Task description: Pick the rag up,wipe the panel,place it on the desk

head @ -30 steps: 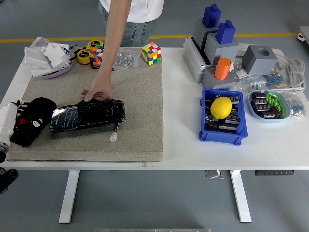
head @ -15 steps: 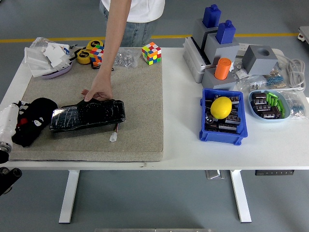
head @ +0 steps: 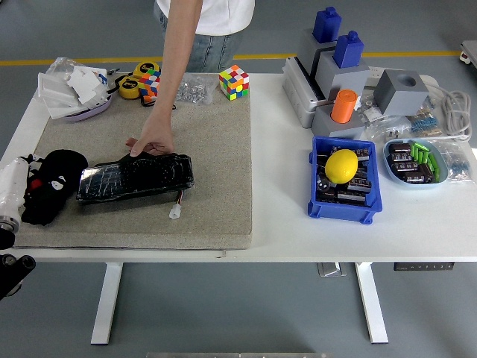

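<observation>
The black rag (head: 54, 179) lies bunched on the left end of the tan mat (head: 209, 149). My left hand (head: 28, 192) comes in from the left edge behind a white wrist and rests against the rag; black on black hides its grasp. The panel (head: 136, 177), a glossy black slab with a short cable and white plug (head: 175, 212), lies on the mat just right of the rag. A person's hand (head: 153, 142) reaches down from the far side and presses on the panel's far edge.
At the mat's back stand a bowl of white scraps (head: 74, 89), tape rolls (head: 134, 82), a small bag of parts (head: 195, 89) and a colour cube (head: 234, 81). To the right are a blue bin with a yellow ball (head: 342, 165), grey fixtures (head: 335, 74) and a tray of parts (head: 417, 160).
My left wrist has shifted slightly at the left edge and the rag's outline has changed a little. The person's hand and the panel have stayed put.
</observation>
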Available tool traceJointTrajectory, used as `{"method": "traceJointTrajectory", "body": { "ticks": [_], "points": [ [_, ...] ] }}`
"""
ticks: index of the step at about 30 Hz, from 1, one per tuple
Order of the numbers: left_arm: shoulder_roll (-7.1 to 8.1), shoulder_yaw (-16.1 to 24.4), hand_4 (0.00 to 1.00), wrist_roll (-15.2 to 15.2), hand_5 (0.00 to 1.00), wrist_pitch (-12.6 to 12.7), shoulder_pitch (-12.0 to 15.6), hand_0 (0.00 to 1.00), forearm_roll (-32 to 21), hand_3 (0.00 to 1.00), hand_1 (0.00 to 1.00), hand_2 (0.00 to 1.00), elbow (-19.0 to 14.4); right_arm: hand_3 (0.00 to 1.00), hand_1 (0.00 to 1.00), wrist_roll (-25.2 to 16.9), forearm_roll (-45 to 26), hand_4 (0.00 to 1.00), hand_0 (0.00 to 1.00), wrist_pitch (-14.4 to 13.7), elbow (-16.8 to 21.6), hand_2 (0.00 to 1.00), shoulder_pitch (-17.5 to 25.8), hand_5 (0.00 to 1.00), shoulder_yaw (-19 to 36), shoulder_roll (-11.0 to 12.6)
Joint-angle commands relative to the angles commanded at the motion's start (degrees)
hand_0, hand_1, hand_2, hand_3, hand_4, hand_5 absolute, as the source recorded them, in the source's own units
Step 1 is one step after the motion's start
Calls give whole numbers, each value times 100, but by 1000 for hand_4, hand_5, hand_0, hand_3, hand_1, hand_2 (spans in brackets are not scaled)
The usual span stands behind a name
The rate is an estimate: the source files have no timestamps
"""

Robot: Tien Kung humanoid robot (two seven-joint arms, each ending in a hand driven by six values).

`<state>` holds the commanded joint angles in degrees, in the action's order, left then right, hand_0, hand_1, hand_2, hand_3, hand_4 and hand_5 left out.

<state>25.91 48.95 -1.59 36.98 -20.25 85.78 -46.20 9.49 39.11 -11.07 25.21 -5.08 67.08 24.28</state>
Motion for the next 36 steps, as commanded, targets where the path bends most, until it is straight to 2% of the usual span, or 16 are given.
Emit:
{"method": "traceJointTrajectory", "body": {
  "ticks": [2,3,14,19,28,33,36],
  "points": [
    [9,-4,608,6,396,0,-6,234,4,594,167,314,4,602,638,1,3,972,742,0,0,693,-3,584,4,-1],
    [12,-4,596,4,396,0,-9,222,11,590,139,273,11,601,638,0,-5,971,743,0,-3,693,-3,585,7,-2],
    [54,60,601,-20,398,0,-1,209,86,584,127,259,35,601,639,-3,15,970,742,-7,-11,693,-13,583,28,-19],
    [67,213,594,5,416,0,13,199,205,584,113,255,-18,599,639,-3,16,969,742,-1,-17,693,-15,583,42,-21],
    [178,631,566,195,391,0,164,200,603,581,102,249,-424,600,639,-16,17,969,742,-1,-47,693,3,583,58,-23],
    [165,768,552,324,376,0,255,197,781,582,99,249,-698,599,639,-21,22,969,743,2,-63,693,15,583,59,-28],
    [149,879,552,463,376,0,364,197,981,582,99,249,-973,599,639,-22,14,969,743,9,-84,693,27,583,62,-32]
  ]
}}
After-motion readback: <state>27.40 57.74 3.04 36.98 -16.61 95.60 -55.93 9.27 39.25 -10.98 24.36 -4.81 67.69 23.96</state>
